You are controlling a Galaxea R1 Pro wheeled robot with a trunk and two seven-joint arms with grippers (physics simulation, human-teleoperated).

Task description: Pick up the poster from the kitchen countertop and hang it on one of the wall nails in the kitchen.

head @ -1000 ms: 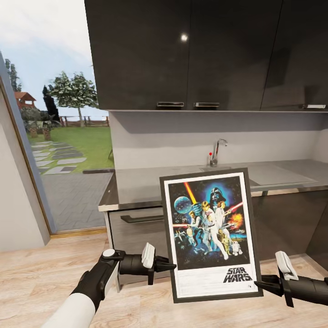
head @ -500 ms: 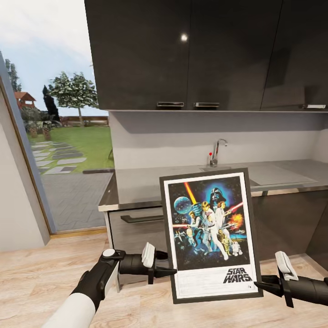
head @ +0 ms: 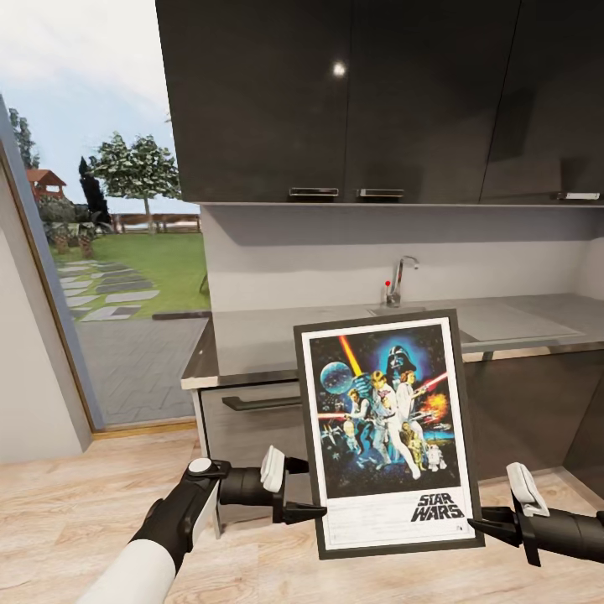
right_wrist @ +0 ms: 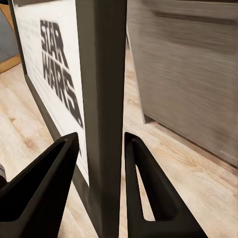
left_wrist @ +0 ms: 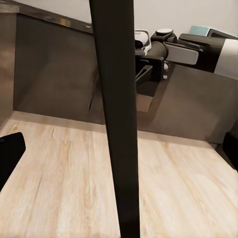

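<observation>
1. Over the last second the left gripper has spread its fingers: the lower fingertip has dropped from near the upper one to lower on the poster's left edge, while the poster and the right gripper sit where they were.
2. Nearest the robot, the left gripper now stands apart, its two dark fingertips either side of a clear gap and pointing at the left frame edge. The lower tip looks to meet the frame, though real contact cannot be told from the head view.
3. In the left wrist view the poster appears edge-on as a dark vertical bar, with the right arm beyond it.
4. The right gripper is clamped on the poster's lower right corner. In the right wrist view its two black fingers straddle the dark frame edge, with the "STAR WARS" logo on the white border just beside.
5. The poster is held upright and slightly tilted in the air between the two grippers, above the light wooden floor and in front of the cabinet front, clear of the worktop.
6. Behind it runs the kitchen countertop, grey and flat, with a chrome faucet at the back near the wall.
7. Above hang dark glossy wall cabinets.
8. Farthest off, on the left, a glass opening shows lawn, paving and a tree.
</observation>
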